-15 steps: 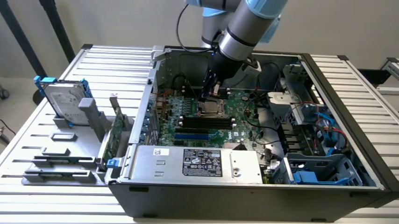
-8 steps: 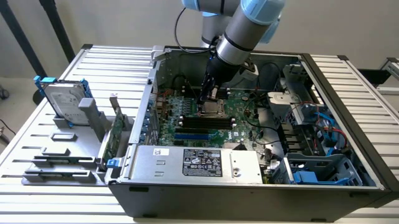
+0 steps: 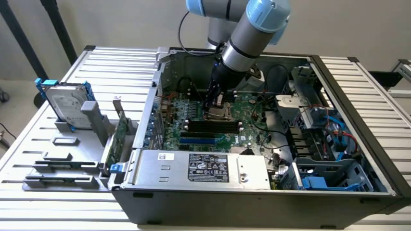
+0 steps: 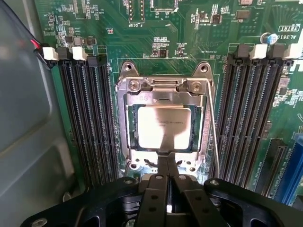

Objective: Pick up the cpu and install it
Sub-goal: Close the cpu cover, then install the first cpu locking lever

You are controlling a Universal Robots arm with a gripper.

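Your hand is clenched: the two fingers are pressed together with nothing visible between them, and their joined tip sits at one edge of the cpu. The cpu lies flat in the socket at the middle of the motherboard, inside the open computer case. In the exterior view the hand stands over that spot, toward the far side of the case. The chip looks square within the metal frame, with memory slots on both sides and a thin wire lever along one side.

You should expect the cpu to be light and stiff, so weight is no concern. Its dull metal top looks smooth and will likely slip under a loose pinch. The underside contacts and the socket beneath are probably the fragile parts, so dragging or tilting it risks damage. If you take hold, I judge two opposite edges of the metal lid the safest place, kept level. The frame crowds those edges, leaving your fingers little room.
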